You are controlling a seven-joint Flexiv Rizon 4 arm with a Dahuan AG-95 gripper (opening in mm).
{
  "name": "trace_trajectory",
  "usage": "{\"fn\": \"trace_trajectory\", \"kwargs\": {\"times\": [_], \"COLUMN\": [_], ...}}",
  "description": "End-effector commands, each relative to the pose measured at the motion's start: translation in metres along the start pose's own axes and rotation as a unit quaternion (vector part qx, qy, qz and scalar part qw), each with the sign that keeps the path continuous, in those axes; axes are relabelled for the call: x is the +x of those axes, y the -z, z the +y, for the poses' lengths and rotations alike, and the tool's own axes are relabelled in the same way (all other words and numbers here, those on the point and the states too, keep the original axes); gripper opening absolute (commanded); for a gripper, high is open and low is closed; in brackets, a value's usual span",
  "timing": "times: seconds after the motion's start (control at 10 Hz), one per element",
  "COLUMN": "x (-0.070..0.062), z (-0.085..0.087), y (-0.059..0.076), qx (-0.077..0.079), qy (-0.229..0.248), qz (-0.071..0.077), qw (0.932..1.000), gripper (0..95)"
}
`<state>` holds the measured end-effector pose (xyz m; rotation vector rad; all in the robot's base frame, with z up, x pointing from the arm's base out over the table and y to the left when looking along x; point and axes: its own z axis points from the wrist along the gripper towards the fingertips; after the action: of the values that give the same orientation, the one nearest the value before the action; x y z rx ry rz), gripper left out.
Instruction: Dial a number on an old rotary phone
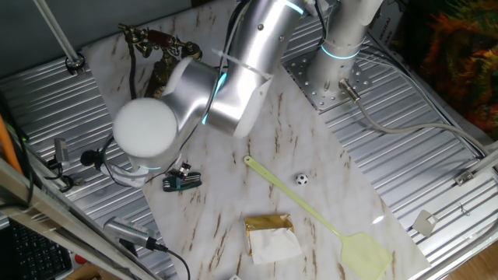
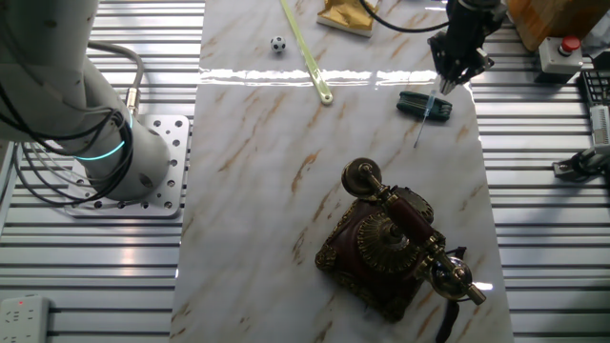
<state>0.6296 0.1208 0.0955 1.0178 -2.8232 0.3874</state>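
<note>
The old rotary phone (image 2: 386, 250) stands on the marble board, dark brown and brass, its round dial facing up and the handset (image 2: 412, 227) lying on the cradle. In one fixed view only the phone's top (image 1: 159, 43) shows behind my arm. My gripper (image 2: 448, 80) is far from the phone, near the board's far right edge. Its fingers are pinched together on a thin pale stick (image 2: 427, 119) that slants down toward the board. The stick crosses a small dark teal object (image 2: 425, 103), which also shows in one fixed view (image 1: 181, 183). In that view my arm hides the gripper.
A yellow-green fly swatter (image 1: 311, 210) lies across the board, with a tiny football (image 1: 301, 179) and a gold-and-white packet (image 1: 271, 236) beside it. The arm's base plate (image 2: 157, 162) is left of the board. A red button box (image 2: 560, 52) sits at the right.
</note>
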Motion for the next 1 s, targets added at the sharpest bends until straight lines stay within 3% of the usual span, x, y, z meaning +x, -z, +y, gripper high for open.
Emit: {"fn": "trace_trajectory", "kwargs": {"times": [0.1, 0.4, 1.0], "x": [-0.0001, 0.0000, 0.0062], "z": [0.0007, 0.0014, 0.0026], "y": [-0.0024, -0.0055, -0.0121], "qx": [0.003, 0.006, 0.010], "qy": [0.006, 0.007, 0.010], "qz": [0.011, 0.022, 0.018], "qw": [0.9999, 0.9997, 0.9997], "gripper": [0.0, 0.0, 0.0]}}
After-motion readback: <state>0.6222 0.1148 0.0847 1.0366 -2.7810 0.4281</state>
